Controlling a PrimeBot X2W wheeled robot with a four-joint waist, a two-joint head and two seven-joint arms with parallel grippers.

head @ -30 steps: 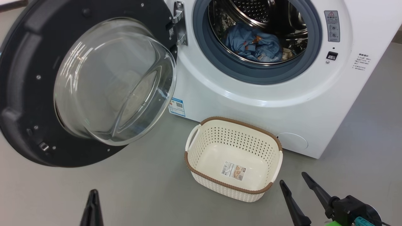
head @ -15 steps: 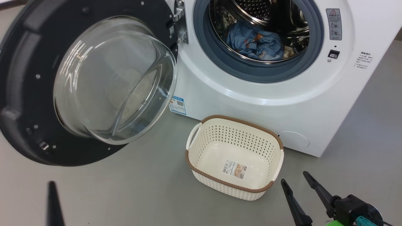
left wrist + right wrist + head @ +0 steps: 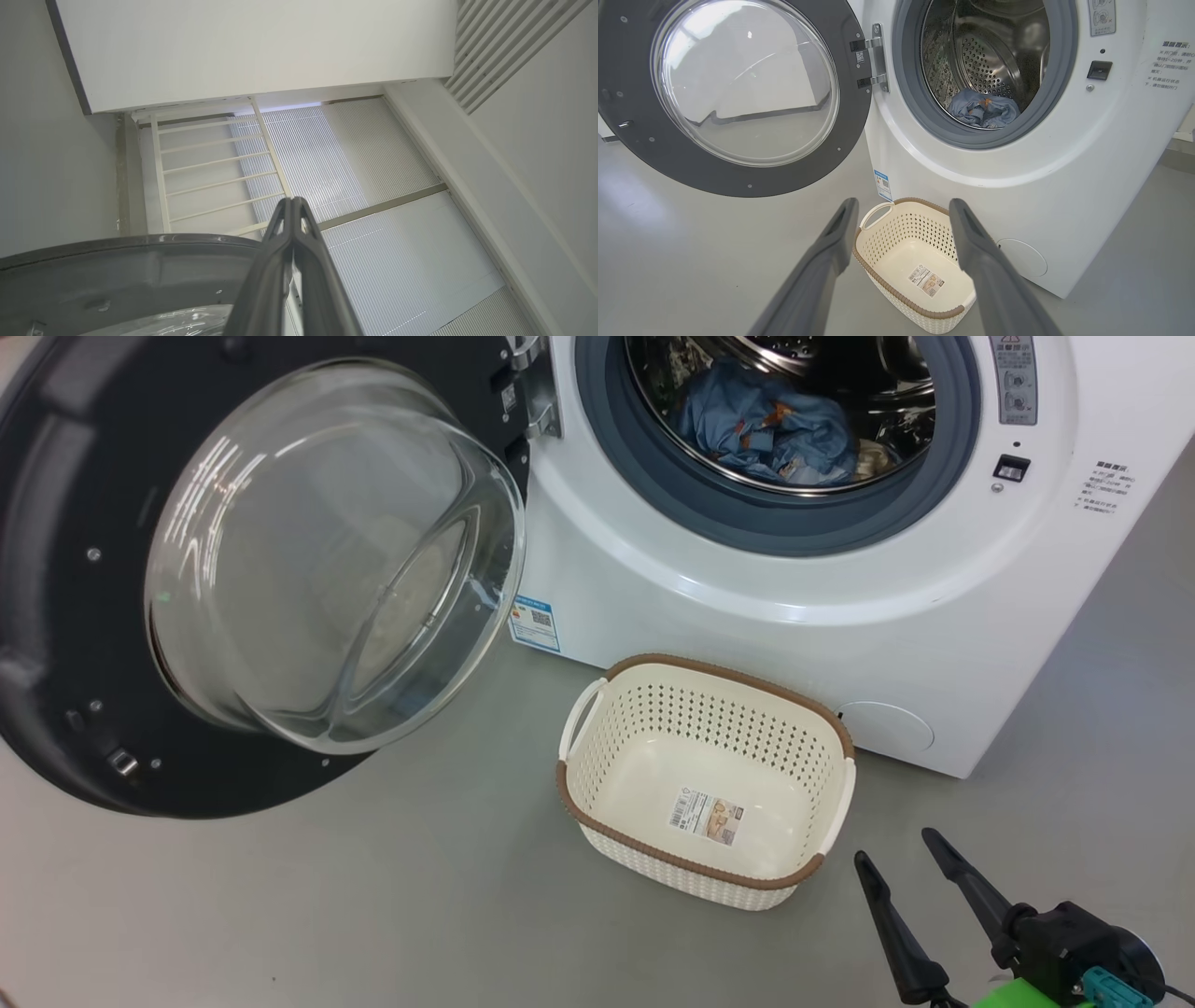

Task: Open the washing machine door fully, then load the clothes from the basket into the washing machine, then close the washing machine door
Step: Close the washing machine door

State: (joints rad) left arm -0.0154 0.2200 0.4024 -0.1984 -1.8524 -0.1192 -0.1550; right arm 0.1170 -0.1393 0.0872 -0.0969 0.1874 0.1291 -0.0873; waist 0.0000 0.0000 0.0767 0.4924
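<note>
The clothes (image 3: 766, 429) are lying in the washing machine (image 3: 747, 625), the basket (image 3: 597, 784) sitting empty (loading looks done). Your left gripper (image 3: 292, 201), jaws pressed together, has been swinging out past the washing machine door (image 3: 56, 523), likely to close it, while your right gripper (image 3: 894, 846) is idling, spread apart.
</note>
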